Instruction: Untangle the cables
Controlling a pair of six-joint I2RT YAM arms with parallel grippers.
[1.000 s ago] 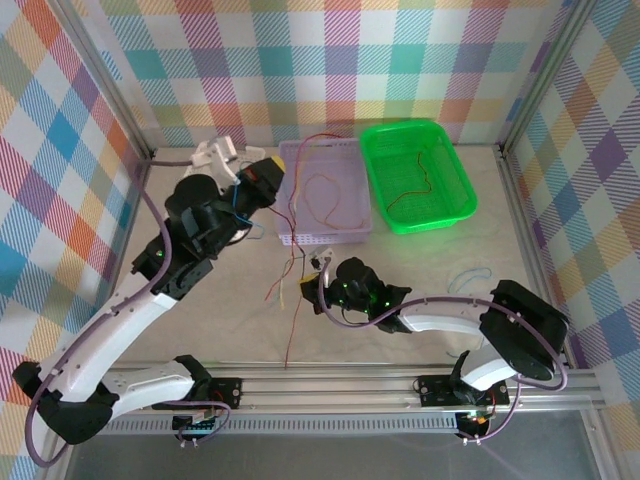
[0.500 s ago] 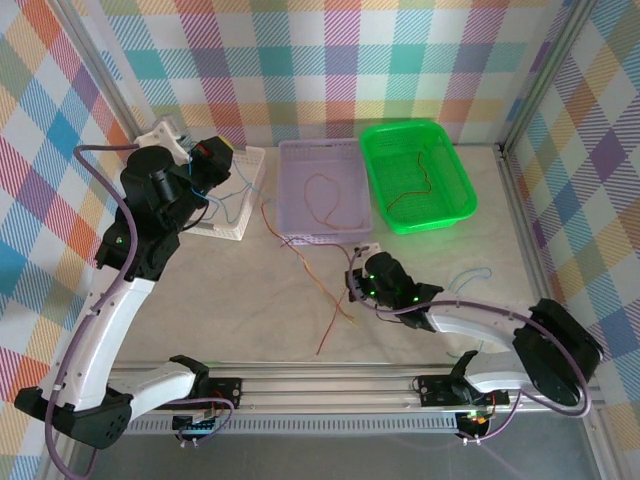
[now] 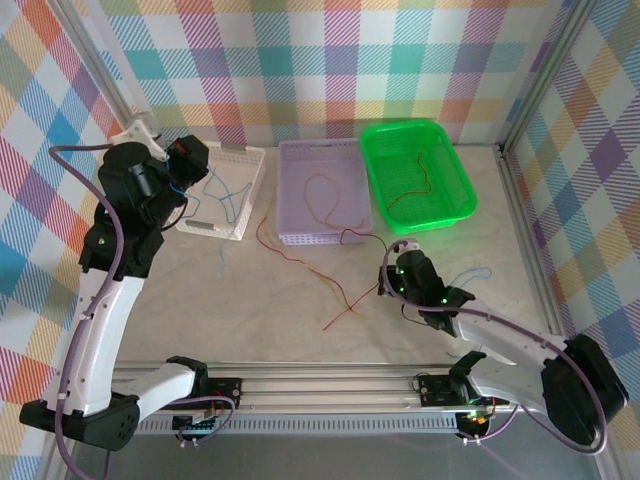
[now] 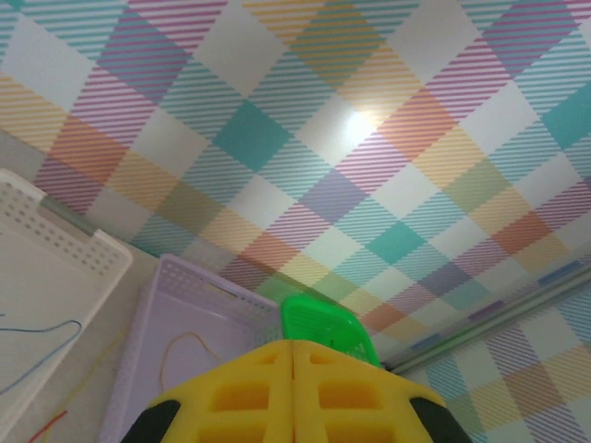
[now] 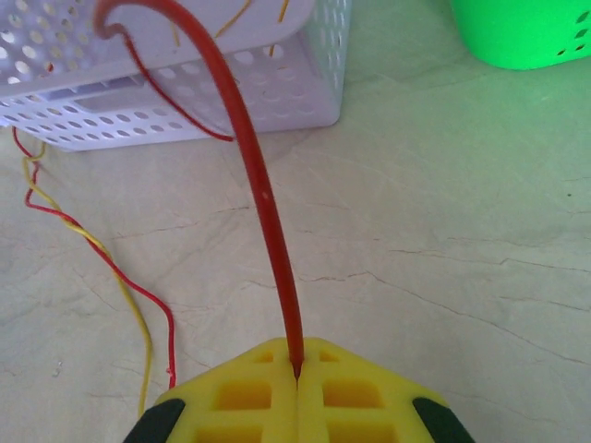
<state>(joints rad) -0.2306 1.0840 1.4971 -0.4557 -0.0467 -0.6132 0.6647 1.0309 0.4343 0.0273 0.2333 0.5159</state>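
Stock as I read it from my remote station, largest first.

1. Worktop (image 3: pixel 220 320): pale, stone-patterned, walled in by chequered panels.
2. Left arm (image 3: pixel 100 300): white, reared up along the left side. Right arm (image 3: pixel 500 340): lying low, reaching in towards the middle.
3. Green basket (image 3: pixel 372 170): far right. One dark red cable (image 3: pixel 415 185) lies curled inside.
4. Purple basket (image 3: pixel 325 240): just beside the green one, on its left. One orange cable (image 3: pixel 325 200) is looped inside.
5. White basket (image 3: pixel 210 232): far left, apart from the purple one. A blue cable (image 3: pixel 228 195) lies in it.
6. Left claw (image 4: pixel 293 369): raised over the far left corner of the white basket. Its yellow fingers are pressed together, and I see nothing between them in the wrist view.
7. Right claw (image 5: pixel 296 369): low over the worktop, in front of the purple basket's right corner. It is closed tight on a red cable (image 5: pixel 259 185), which rises from the finger seam and arcs over that basket's rim.
8. Loose cables: a red and yellow pair (image 3: pixel 310 272) trails across the bare worktop from near the purple basket's front left corner towards the near edge. A pale blue cable (image 3: pixel 470 275) lies on the worktop to the right of the right claw.
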